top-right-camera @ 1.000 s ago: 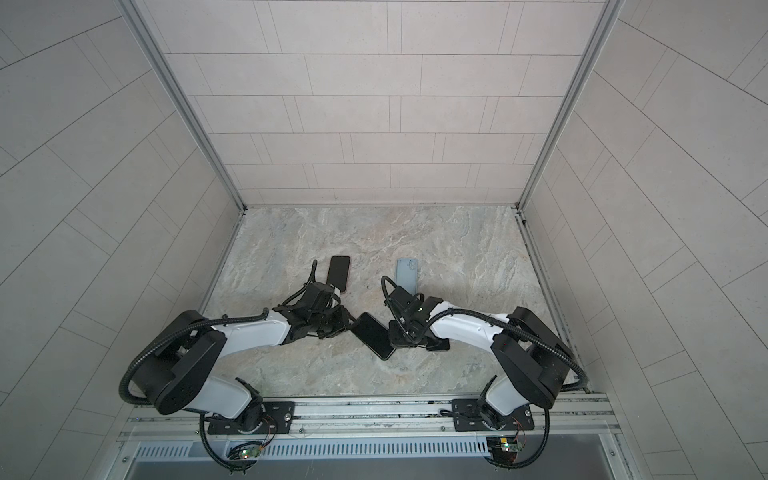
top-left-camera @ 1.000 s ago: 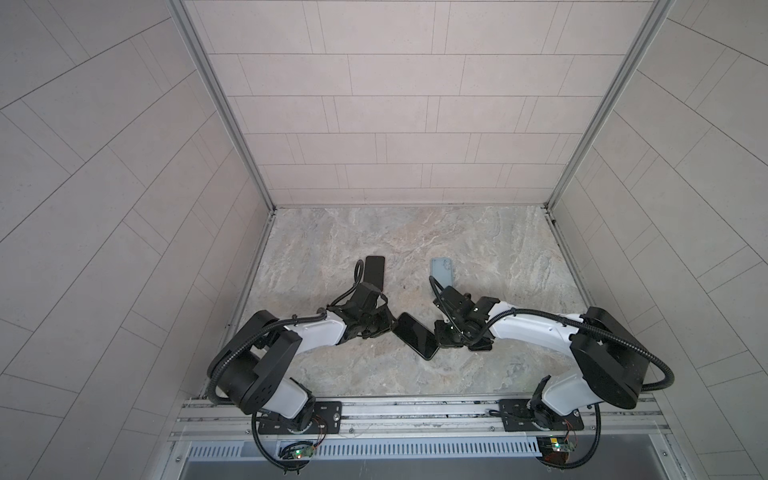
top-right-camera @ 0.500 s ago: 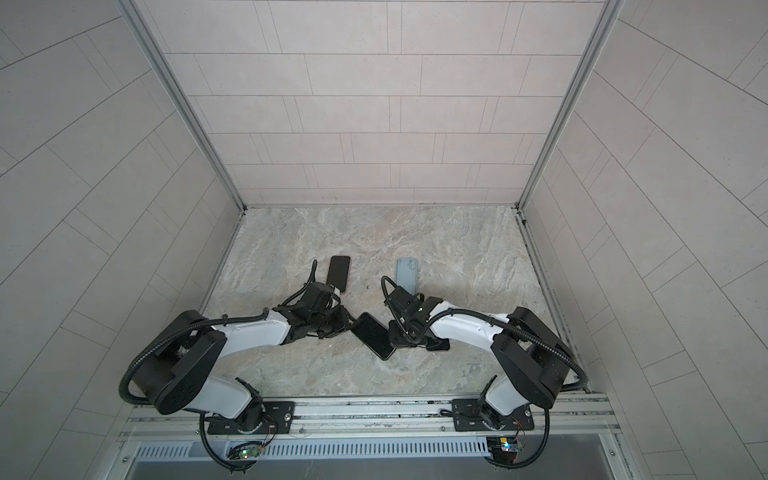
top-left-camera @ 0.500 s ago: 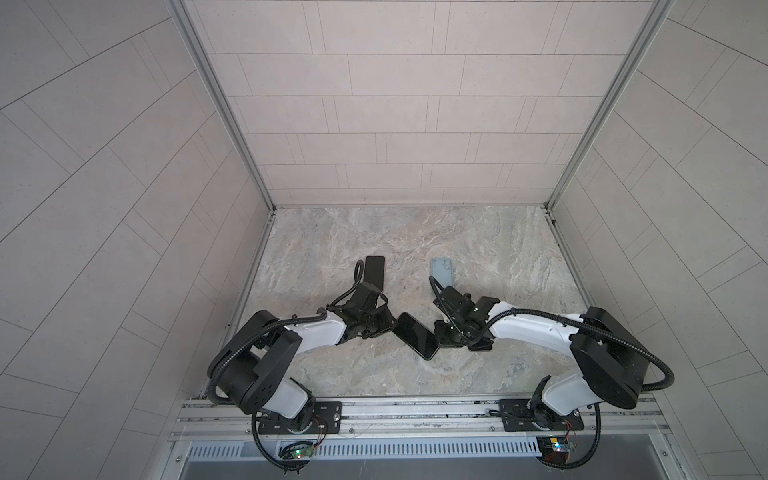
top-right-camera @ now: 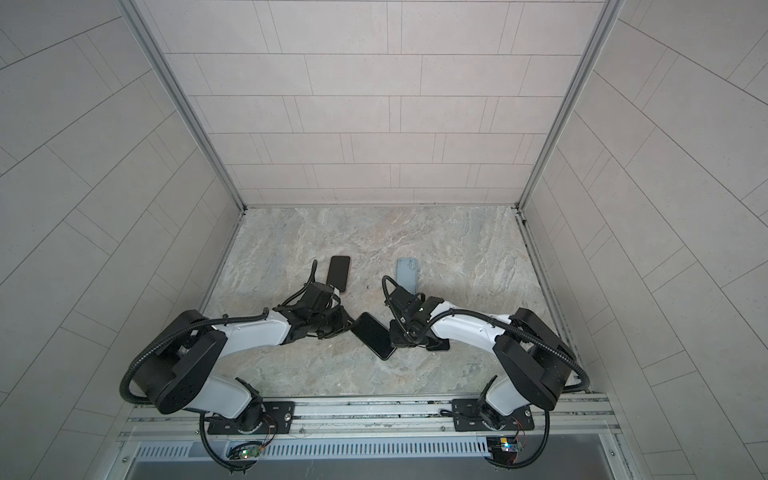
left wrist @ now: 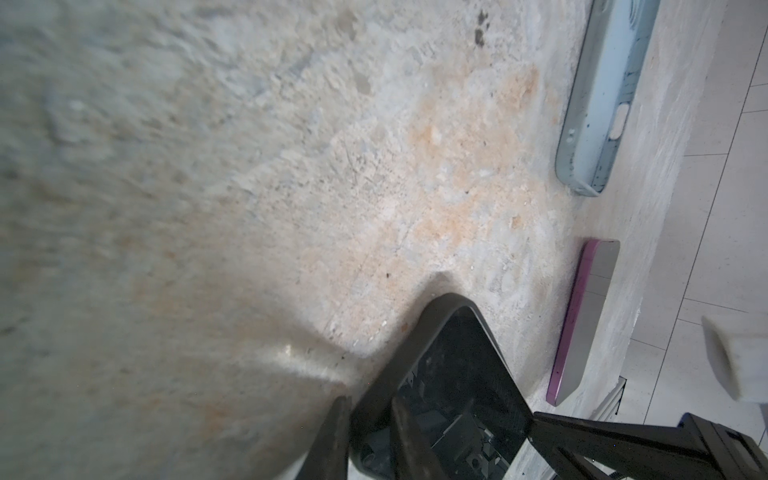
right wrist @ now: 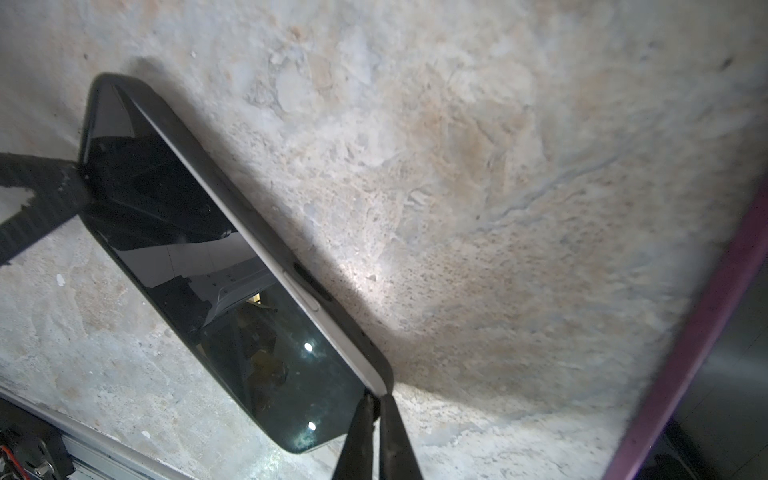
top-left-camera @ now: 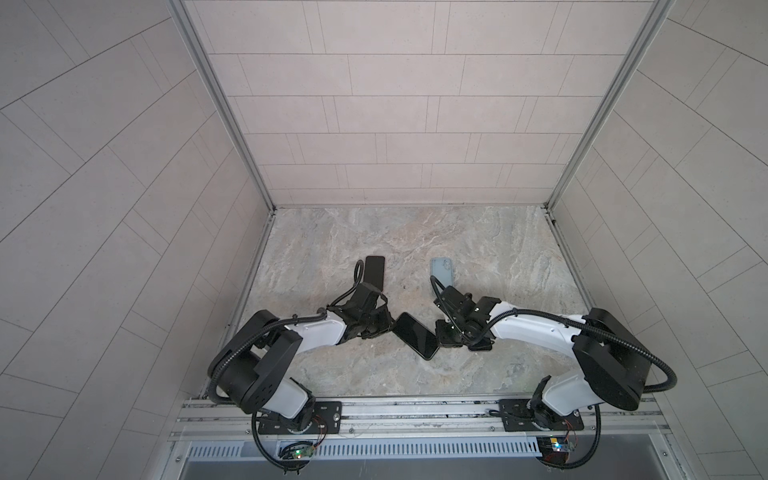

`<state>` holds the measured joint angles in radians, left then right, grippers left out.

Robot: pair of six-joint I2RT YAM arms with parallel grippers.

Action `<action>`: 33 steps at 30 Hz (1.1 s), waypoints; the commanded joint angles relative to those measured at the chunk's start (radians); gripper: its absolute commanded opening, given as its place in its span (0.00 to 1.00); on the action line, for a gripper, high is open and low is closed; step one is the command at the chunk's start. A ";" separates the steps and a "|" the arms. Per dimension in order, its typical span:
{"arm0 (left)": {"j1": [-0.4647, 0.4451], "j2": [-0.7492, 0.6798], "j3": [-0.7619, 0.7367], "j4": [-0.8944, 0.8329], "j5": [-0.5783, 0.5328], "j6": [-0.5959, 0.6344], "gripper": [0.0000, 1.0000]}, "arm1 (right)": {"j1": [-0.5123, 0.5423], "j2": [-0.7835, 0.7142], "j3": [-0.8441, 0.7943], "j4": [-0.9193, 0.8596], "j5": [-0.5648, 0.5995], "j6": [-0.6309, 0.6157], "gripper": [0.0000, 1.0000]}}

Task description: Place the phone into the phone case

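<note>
Two grippers meet at the phone [top-left-camera: 415,341], which lies screen-up and askew near the middle of the table's [top-left-camera: 478,249] front edge. It sits in the dark phone case [left wrist: 399,353], one pale side showing above the wall. The left gripper [left wrist: 370,415] clamps the phone case's rim at one end. The right gripper [right wrist: 376,409] pinches that rim at the far corner.

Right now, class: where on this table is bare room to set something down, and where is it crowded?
Free: back strip behind the purple-edged phone and blue case; front strip before the rail. Crowded: around the black phone.
</note>
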<state>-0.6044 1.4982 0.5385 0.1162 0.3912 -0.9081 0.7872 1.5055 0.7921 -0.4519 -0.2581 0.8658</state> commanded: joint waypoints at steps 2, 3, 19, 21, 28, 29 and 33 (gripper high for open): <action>-0.016 0.031 0.004 -0.025 0.011 0.003 0.24 | 0.021 0.077 -0.040 0.085 -0.019 0.010 0.08; -0.015 0.031 0.005 -0.024 0.013 0.003 0.24 | 0.022 0.082 -0.043 0.091 -0.021 0.013 0.08; -0.015 0.043 0.012 -0.026 0.018 0.007 0.24 | 0.025 0.156 -0.028 0.124 -0.046 0.019 0.08; -0.016 0.043 0.012 -0.027 0.019 0.008 0.24 | 0.024 0.165 -0.024 0.124 -0.047 0.019 0.08; -0.015 0.044 0.013 -0.026 0.020 0.008 0.24 | 0.025 0.189 -0.015 0.131 -0.050 0.018 0.08; -0.016 0.045 0.013 -0.026 0.020 0.008 0.24 | 0.024 0.195 -0.015 0.134 -0.050 0.018 0.08; -0.016 0.046 0.014 -0.026 0.020 0.009 0.24 | 0.024 0.218 -0.016 0.144 -0.054 0.018 0.08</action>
<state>-0.6044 1.5112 0.5499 0.1196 0.3840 -0.9073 0.7860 1.5734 0.8349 -0.4911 -0.2665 0.8768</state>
